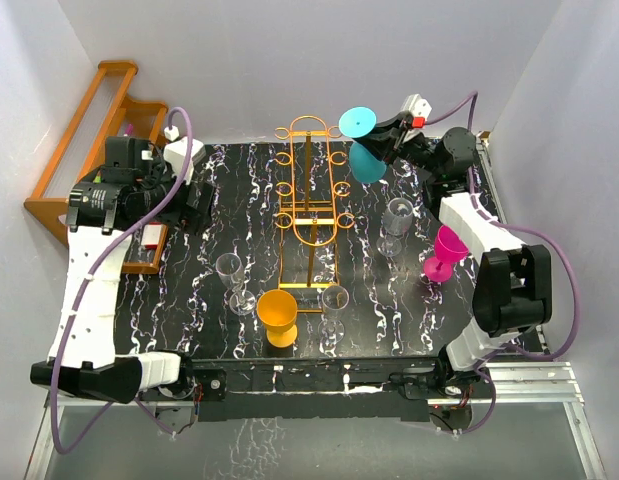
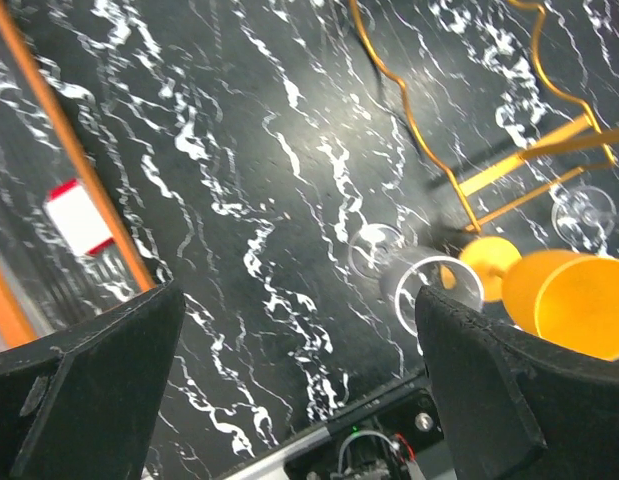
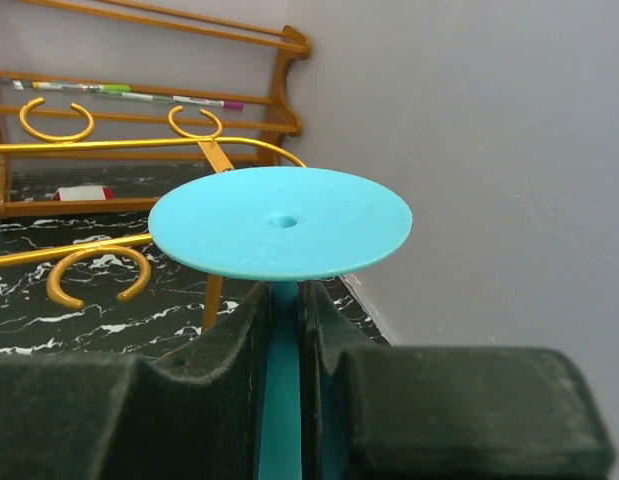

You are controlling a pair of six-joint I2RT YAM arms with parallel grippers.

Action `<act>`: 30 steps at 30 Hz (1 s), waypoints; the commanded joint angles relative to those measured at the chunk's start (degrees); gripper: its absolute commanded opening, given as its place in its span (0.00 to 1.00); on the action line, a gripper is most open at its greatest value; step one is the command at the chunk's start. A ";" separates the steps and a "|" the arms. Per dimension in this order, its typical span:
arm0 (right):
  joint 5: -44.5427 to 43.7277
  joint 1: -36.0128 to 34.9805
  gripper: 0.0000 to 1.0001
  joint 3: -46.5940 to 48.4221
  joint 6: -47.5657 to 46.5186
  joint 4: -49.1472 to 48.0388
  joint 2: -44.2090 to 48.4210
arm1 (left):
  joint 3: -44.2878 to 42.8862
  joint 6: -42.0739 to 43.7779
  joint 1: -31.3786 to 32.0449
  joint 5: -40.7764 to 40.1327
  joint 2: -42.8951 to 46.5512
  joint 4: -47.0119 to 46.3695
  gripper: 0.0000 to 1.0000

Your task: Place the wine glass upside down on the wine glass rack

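Right wrist view shows the right hand (image 3: 284,315) clamped on the stem of the turquoise wine glass (image 3: 279,220). The glass's flat foot spreads just above the fingers, and its bowl is hidden below them. The golden hooks of the wine glass rack (image 3: 97,272) lie to this hand's left, apart from the glass, with the wooden shelf (image 3: 139,95) beyond them. Only the top external view shows the bowl: the glass (image 1: 367,162) is held foot-up, somewhat tilted, just beside the far right end of the rack (image 1: 309,190). It also shows a pink glass (image 1: 446,250) near the right arm. The left wrist view shows the left hand (image 2: 299,300) with fingers wide apart and nothing between them, over the dark marbled surface (image 2: 239,150). An orange glass (image 2: 569,300) and a clear glass (image 2: 429,282) stand ahead to its right.
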State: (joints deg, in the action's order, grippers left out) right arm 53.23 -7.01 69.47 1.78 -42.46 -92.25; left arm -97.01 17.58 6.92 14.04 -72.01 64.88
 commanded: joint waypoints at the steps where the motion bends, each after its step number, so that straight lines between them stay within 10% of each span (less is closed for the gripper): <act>1: 3.06 0.20 0.08 4.29 -0.39 -3.39 -1.45 | 1.18 0.75 -0.26 6.66 -0.93 4.78 0.97; 30: 4.78 -3.00 0.08 10.65 -2.92 0.97 -10.40 | 9.56 0.35 -0.33 8.02 -2.44 1.15 0.97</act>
State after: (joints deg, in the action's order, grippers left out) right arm 57.43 -9.39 77.52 -0.38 -39.94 -102.61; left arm -87.55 17.98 6.90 21.02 -74.70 66.32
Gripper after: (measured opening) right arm 0.155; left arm 0.970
